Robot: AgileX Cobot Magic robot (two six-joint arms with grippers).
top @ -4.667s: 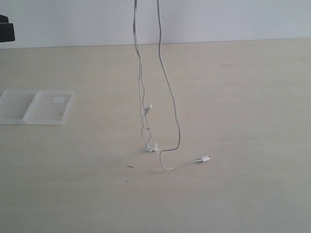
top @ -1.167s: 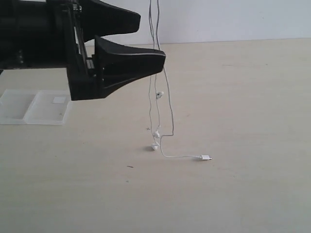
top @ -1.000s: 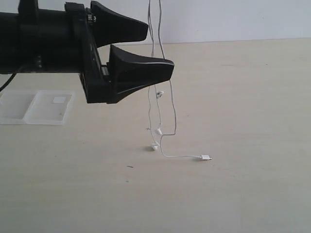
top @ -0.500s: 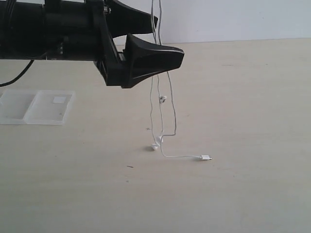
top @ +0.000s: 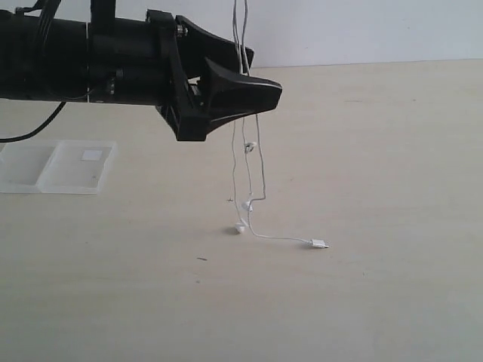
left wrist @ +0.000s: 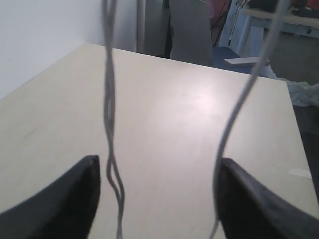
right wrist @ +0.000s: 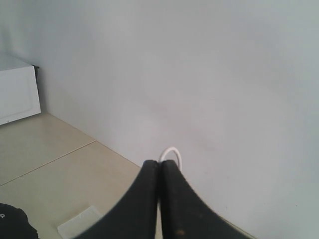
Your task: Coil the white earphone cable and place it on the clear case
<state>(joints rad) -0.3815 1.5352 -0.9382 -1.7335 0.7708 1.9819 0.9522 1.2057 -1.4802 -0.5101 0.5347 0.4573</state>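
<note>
Bright even light, faint shadows, soft glare on table (left wrist: 199, 104), near cable (left wrist: 107, 74) blurred

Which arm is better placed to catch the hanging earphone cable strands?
Left. The left fingers stand open around both hanging strands of the white earphone cable; the right fingers are shut on its top loop, holding it up.

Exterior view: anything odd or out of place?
Nothing damaged. The white earphone cable dangles uncoiled from above frame, only an earbud and the plug on the table, away from the clear case; the open left gripper straddles its strands.
</note>
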